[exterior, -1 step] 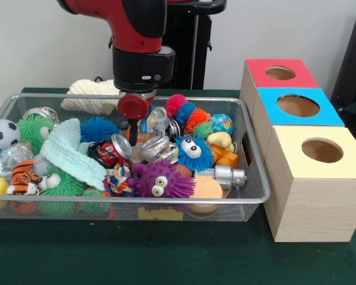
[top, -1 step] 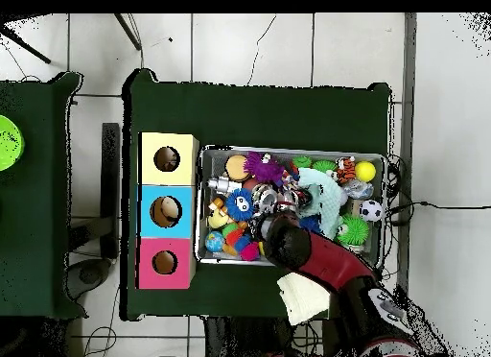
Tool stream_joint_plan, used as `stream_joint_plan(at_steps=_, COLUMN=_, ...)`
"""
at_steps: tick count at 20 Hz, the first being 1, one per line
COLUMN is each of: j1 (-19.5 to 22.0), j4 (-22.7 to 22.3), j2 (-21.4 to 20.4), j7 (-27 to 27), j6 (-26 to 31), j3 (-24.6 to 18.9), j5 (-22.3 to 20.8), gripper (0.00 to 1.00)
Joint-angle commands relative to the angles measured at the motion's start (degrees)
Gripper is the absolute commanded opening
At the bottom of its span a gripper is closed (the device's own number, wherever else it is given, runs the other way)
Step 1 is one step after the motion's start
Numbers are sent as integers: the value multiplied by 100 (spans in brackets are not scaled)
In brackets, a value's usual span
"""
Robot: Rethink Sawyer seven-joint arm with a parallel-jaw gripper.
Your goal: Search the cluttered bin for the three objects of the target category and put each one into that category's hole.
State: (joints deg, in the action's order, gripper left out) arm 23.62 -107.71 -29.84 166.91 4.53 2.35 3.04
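red arm [exterior, -1 step: 127,21], black wrist section [exterior, -1 step: 141,68], round red disc [exterior, -1 step: 133,106] beneath, black pedestal [exterior, -1 step: 187,41].

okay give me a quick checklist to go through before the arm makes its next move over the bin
1. Gripper over the wire bin: ok, it hangs above the middle clutter by the crushed cans.
2. Gripper open or shut: cannot tell, only a thin dark tip shows below the red disc.
3. Anything held: cannot tell.
4. Holes reachable: ok, the red box, blue box and yellow box stand in a row beside the bin, tops uncovered.
5. Holes empty: cannot tell; the overhead view suggests something pale inside the blue box.
6. Target clear of neighbours: not ok, the toys lie piled and touching.
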Motion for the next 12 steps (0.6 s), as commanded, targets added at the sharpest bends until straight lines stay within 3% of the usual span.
stream_joint_plan(at_steps=1, j1=310, j4=623, j2=-28, j7=86, j6=199, j3=26, j5=95, gripper=0)
stream_joint_plan(at_steps=8, j1=261, j4=749, j2=-73, j7=80, j6=425, j3=51, j5=151, gripper=0)
stream_joint_plan(at_steps=12, j1=205, j4=847, j2=-28, j7=31, j6=249, j3=200, j5=48, gripper=0)
